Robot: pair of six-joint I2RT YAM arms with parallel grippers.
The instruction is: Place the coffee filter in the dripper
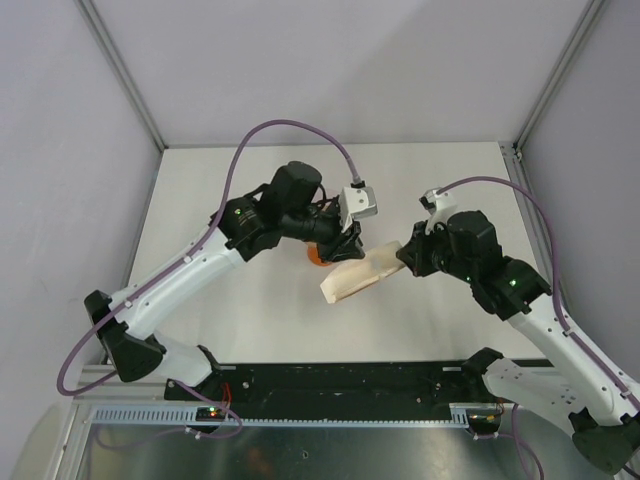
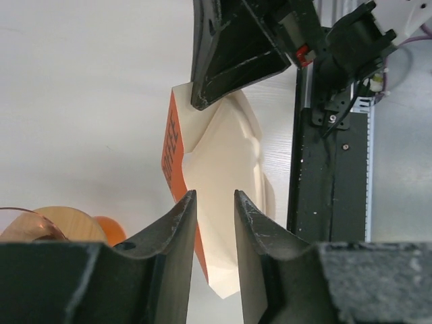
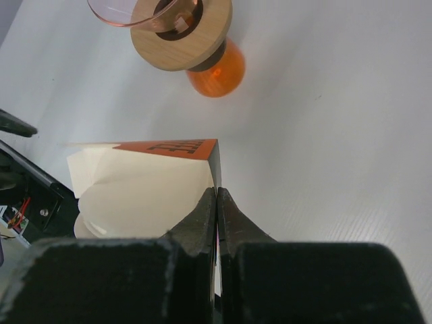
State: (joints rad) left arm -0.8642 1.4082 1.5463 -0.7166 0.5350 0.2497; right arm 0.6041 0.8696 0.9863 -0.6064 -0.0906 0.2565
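My right gripper point(image 3: 217, 192) is shut on the edge of the flat orange "COFFEE" packet point(image 3: 169, 146) and holds it above the table. Cream-white coffee filter paper point(image 3: 135, 199) shows at the packet's open side. It also shows in the left wrist view point(image 2: 223, 169) and the top view point(image 1: 352, 277). My left gripper point(image 2: 214, 199) is open, its tips short of the filter paper, not clamped. The clear pinkish dripper point(image 3: 125, 12) sits on a wooden ring point(image 3: 182, 37) over an orange cup point(image 3: 217, 73), just left of the packet.
The black rail point(image 2: 331, 175) and arm bases run along the table's near edge. In the top view the orange cup point(image 1: 315, 258) peeks out under the left wrist point(image 1: 300, 205). The right arm's fingers point(image 2: 229, 61) show at the top of the left wrist view.
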